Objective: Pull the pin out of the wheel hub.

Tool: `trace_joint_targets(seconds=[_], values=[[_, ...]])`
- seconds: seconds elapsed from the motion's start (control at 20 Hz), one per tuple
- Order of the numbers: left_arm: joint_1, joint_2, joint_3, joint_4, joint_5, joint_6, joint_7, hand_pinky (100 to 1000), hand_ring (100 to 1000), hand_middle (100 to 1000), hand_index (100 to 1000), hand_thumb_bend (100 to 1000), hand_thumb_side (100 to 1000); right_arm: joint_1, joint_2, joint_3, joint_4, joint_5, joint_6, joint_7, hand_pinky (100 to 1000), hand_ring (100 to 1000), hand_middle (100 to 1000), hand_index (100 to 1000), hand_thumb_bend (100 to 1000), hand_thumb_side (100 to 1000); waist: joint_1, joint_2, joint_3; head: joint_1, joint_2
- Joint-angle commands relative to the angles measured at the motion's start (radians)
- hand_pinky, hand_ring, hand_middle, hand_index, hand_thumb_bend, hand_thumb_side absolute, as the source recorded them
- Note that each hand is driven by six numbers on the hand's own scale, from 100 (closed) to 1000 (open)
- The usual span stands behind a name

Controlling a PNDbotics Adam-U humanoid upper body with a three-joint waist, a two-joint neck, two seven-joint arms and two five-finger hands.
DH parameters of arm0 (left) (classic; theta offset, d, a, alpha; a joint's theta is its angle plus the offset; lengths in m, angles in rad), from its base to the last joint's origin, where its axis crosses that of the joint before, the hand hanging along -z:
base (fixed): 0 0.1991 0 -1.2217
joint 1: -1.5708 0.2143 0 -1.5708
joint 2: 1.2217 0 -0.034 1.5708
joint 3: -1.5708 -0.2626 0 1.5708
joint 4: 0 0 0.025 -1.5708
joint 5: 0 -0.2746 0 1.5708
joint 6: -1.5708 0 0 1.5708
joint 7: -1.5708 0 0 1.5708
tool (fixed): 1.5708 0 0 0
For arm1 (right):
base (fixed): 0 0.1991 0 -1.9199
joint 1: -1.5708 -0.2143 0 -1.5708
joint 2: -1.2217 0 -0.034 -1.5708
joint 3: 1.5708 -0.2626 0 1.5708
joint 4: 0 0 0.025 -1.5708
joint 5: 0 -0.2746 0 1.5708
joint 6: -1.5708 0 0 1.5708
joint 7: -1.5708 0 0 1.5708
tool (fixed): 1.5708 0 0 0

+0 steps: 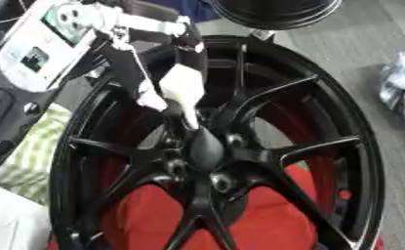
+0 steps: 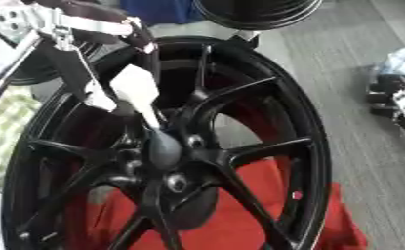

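The biggest thing in front of me is the black wheel, its spokes running out from the hub to a rim that fills most of both eye views and is cut off at the bottom edge. It sits on a red cloth, which I see through the gaps between the spokes, and beyond that is a grey floor with plank lines running off to the upper right. A second dark wheel shows at the top edge, only its lower arc in frame. At the left there is a green-and-white striped cloth, partly behind the rim. At the right edge a pale and dark shape shows against the floor; it is my right hand. My left hand comes in from the upper left, white and silver parts over black, its fingers at a pale piece that reaches down to the hub centre. The pin appears as a dark stub just below the pale piece at the hub centre, though it blends with the black metal. I cannot tell whether the fingers are clamped on the pale piece or only touching. My right hand shows in both views.
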Motion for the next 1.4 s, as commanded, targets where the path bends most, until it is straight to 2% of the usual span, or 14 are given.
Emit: trace_joint_targets(seconds=[0.05, 0.4, 0.7, 0.85, 1.05, 1.2, 1.4], values=[[-0.028, 0.029, 0.039, -0.008, -0.007, 0.005, 0.002, 716, 501, 269, 436, 103, 100, -0.005, -0.015, -0.012, -0.006, 0.005, -0.002, -0.003, 787, 776, 729, 773, 154, 622, -0.009, -0.032, 0.002, -0.008, 0.000], [-0.035, 0.059, 0.079, -0.021, -0.018, 0.006, 0.046, 712, 486, 248, 418, 134, 100, 0.006, -0.019, -0.017, -0.003, 0.005, -0.004, -0.008, 787, 776, 729, 773, 145, 611, -0.009, -0.044, 0.013, -0.024, 0.022], [-0.025, 0.125, 0.140, -0.042, 0.027, 0.024, 0.122, 711, 480, 244, 417, 153, 100, 0.034, -0.028, -0.029, 0.005, 0.007, -0.007, -0.018, 787, 776, 729, 772, 143, 609, -0.011, -0.071, 0.048, -0.057, 0.072], [0.018, 0.196, 0.178, -0.064, 0.055, 0.031, 0.161, 713, 483, 248, 423, 153, 100, 0.056, -0.036, -0.039, 0.009, 0.008, -0.011, -0.027, 786, 776, 729, 772, 141, 604, -0.014, -0.094, 0.076, -0.078, 0.099], [0.150, 0.331, 0.258, -0.100, 0.102, 0.040, 0.236, 714, 485, 251, 429, 157, 100, 0.089, -0.051, -0.061, 0.009, 0.009, -0.018, -0.046, 786, 776, 729, 772, 139, 599, -0.021, -0.122, 0.119, -0.117, 0.128], [0.300, 0.429, 0.337, -0.118, 0.142, 0.051, 0.306, 713, 482, 250, 430, 163, 100, 0.108, -0.056, -0.078, 0.010, 0.011, -0.024, -0.064, 786, 776, 729, 771, 137, 594, -0.026, -0.139, 0.145, -0.148, 0.140], [0.492, 0.510, 0.428, -0.103, 0.184, 0.059, 0.397, 710, 481, 254, 436, 166, 100, 0.118, -0.054, -0.097, 0.008, 0.009, -0.032, -0.082, 785, 777, 729, 771, 135, 583, -0.036, -0.160, 0.171, -0.169, 0.144]])
